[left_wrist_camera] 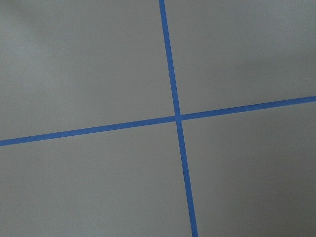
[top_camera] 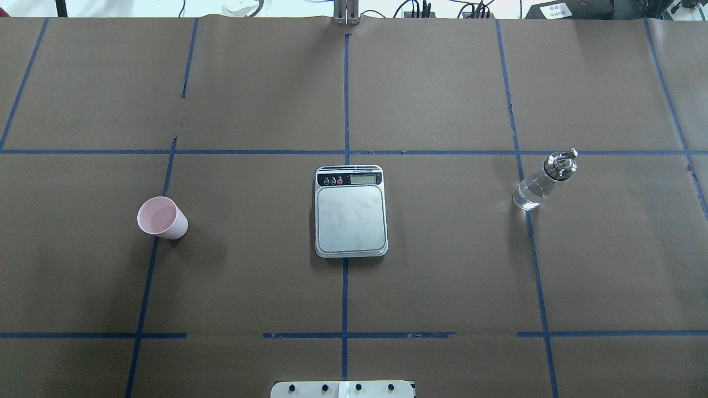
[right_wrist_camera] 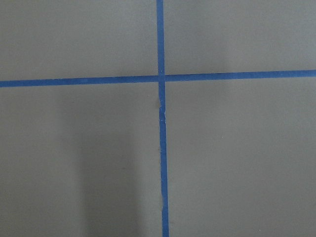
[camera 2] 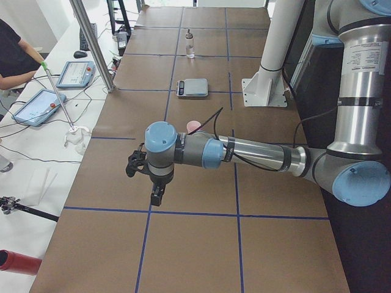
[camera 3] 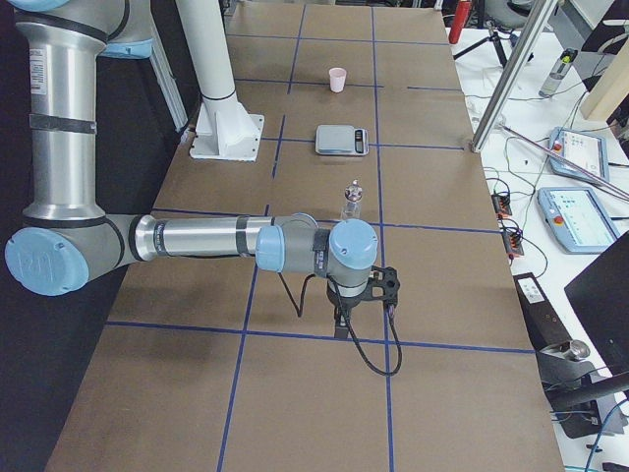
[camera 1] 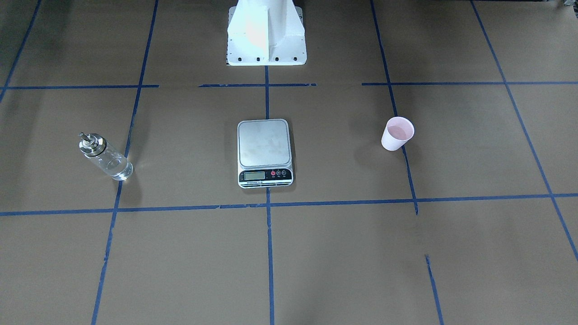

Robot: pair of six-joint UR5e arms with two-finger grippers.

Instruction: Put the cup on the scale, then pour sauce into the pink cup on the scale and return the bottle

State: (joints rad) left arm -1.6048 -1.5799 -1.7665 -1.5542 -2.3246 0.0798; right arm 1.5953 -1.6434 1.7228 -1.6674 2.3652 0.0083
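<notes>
The pink cup stands upright on the table's left part, apart from the scale at the middle, whose platform is bare. The glass bottle stands upright on the right part, with clear sauce in its lower half. In the front-facing view the cup is right of the scale and the bottle is left of it. My left gripper shows only in the left side view, far from the cup. My right gripper shows only in the right side view, short of the bottle. I cannot tell whether either is open or shut.
The white robot pedestal stands behind the scale. Blue tape lines grid the brown table cover. A metal post and a side desk with tablets lie past the far table edge. Both wrist views show only table and tape.
</notes>
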